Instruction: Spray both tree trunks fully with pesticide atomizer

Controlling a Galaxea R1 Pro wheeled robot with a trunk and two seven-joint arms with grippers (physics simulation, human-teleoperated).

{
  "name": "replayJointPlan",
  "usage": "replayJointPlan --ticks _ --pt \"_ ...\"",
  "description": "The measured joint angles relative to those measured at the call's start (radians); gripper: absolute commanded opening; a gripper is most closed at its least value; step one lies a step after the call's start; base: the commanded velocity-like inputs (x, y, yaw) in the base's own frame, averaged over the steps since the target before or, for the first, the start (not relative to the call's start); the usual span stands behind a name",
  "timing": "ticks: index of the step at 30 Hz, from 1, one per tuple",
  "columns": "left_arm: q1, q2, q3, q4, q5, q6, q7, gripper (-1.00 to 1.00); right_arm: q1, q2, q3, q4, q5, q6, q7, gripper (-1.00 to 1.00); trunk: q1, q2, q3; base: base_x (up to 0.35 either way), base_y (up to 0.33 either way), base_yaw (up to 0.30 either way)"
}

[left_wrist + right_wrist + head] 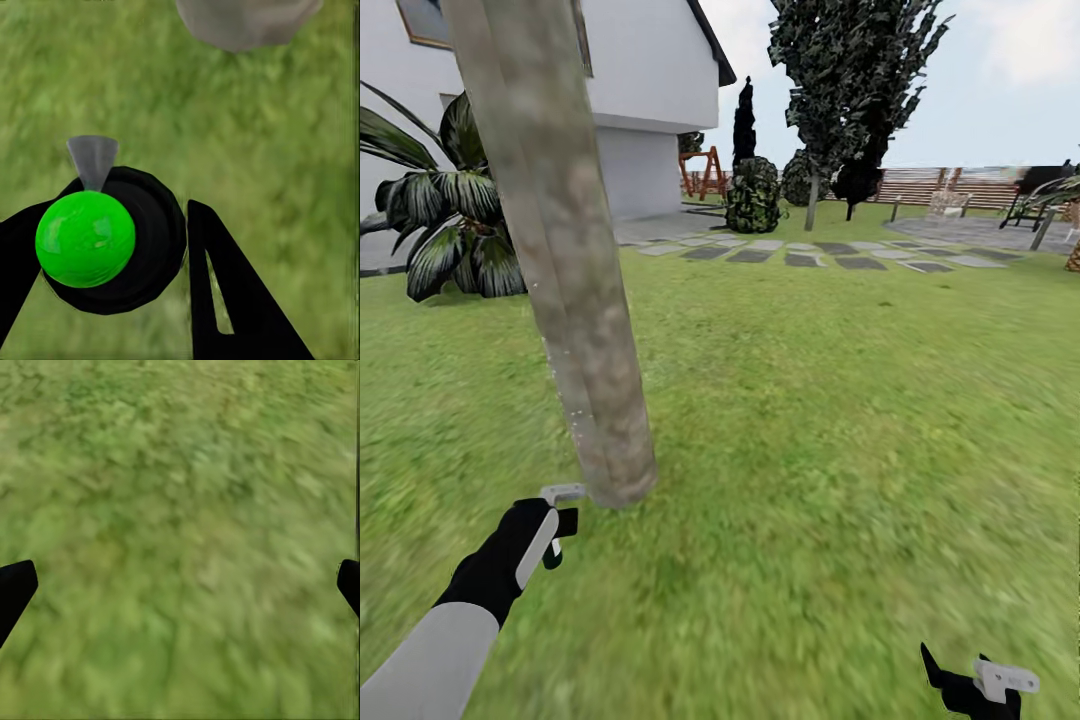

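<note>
Pesticide atomizer (96, 238): held in the left gripper; in the left wrist view it is a black round body with a bright green ball on top and a grey cone nozzle pointing toward the trunk base.
Left gripper (557, 527): lower left of the head view, clamped on the atomizer, with a black finger on either side of the body in the left wrist view; a pale grey part at its tip lies just beside the trunk foot.
Striped bush (445, 215): upper left of the head view, behind the trunk, against the white house (650, 90); not a target.
Near tree trunk (560, 260): left of centre in the head view, a pale grey-beige leaning column rising out of the frame top; its base meets the grass floor (810, 420) just above the left gripper.
Pesticide (565, 400): a few whitish specks show along the trunk's left edge in its lower part; coverage elsewhere cannot be judged.
Second tree (840, 90): upper centre-right, well apart, beyond the grey stepping stones (820, 255), with dark jagged foliage.
Right gripper (978, 688): lower right corner of the head view; fingers spread wide and empty over grass in the right wrist view.
Step in hand: judged to be spraying the near trunk at its base.
Next move: likely calls for raising the nozzle along the trunk while keeping it aimed at the bark, then driving to the second tree.
</note>
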Motion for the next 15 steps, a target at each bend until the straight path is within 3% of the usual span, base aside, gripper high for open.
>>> replayJointPlan --ticks 11,15 --pt "0.000 0.000 -0.001 0.000 0.000 0.000 0.000 -1.00 0.000 0.000 0.000 0.000 0.000 0.001 0.000 1.00 0.000 0.000 0.000 0.114 -0.278 0.001" --pt "0.001 0.000 -0.001 0.000 0.000 -0.001 0.000 -1.00 0.000 0.000 0.000 0.000 0.000 0.001 0.000 1.00 0.000 0.000 0.000 0.112 -0.278 0.145"
